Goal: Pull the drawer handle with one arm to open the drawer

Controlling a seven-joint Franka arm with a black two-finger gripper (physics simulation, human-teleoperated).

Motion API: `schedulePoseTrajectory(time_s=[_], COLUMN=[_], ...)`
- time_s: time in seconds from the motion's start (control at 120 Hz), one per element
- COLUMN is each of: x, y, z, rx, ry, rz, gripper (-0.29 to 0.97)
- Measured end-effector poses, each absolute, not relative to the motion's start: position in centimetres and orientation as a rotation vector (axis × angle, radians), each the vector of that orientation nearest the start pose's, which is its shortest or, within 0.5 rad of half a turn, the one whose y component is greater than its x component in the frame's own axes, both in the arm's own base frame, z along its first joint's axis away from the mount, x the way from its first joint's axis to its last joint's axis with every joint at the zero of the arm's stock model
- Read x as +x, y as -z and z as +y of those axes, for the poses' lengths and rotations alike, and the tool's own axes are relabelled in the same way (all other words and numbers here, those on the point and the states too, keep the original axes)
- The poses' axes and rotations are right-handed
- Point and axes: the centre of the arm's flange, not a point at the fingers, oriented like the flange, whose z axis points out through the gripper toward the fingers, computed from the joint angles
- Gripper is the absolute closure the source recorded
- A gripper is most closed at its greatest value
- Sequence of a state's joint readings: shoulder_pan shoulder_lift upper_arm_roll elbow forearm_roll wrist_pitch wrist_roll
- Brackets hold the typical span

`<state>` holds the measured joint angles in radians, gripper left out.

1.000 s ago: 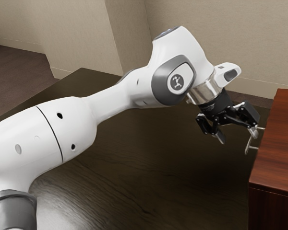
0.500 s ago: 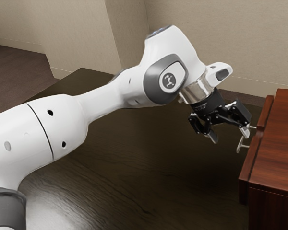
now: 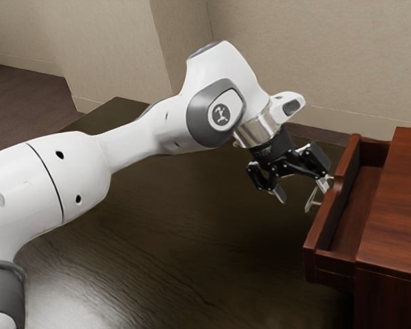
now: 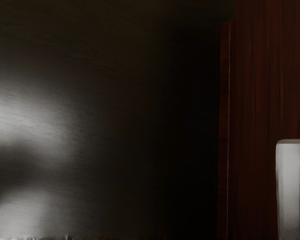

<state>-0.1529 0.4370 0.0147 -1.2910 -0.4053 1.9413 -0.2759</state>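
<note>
Exterior view shows our arm [image 3: 151, 140] reaching in from the left across the dark tabletop [image 3: 192, 253]. At its end the tool [image 3: 301, 188] sits at the handle [image 3: 314, 199] with its fingers spread apart. As far as we can tell, the slim silver bar lies between them, hooked by the finger nearer the wood rather than pinched. Further right, the drawer [image 3: 334, 205] stands partly out of the red-brown cabinet [image 3: 397, 205], its front panel well clear of the cabinet's face and its inside dark and shallow. We judge the pull to be under way, roughly midway. Next we need a straight draw back along the drawer's own line, so the hooking finger does not slip off the thin bar.
</note>
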Motion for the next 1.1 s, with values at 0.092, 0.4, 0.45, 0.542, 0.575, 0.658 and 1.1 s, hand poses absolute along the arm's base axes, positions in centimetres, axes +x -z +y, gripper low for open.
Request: schedulePoseTrajectory(time_s=[0.092,0.4,0.45,0.542,0.575,0.658,1.1], x=[69.7,68.9,68.8,68.8,68.8,68.7,67.4], y=[-52.2,-52.5,-52.6,-52.7,-52.8,-52.9,-53.0], z=[-11.6,-8.5,-7.9,-6.4,-5.8,-4.8,-1.2], rx=[-3.522,-3.505,-3.502,-3.496,-3.493,-3.489,-3.453], ry=[0.211,0.188,0.187,0.187,0.188,0.183,0.168], rz=[-0.457,-0.525,-0.535,-0.562,-0.575,-0.590,-0.577], gripper=[0.00,0.00,0.00,0.00,0.00,0.00,0.00])
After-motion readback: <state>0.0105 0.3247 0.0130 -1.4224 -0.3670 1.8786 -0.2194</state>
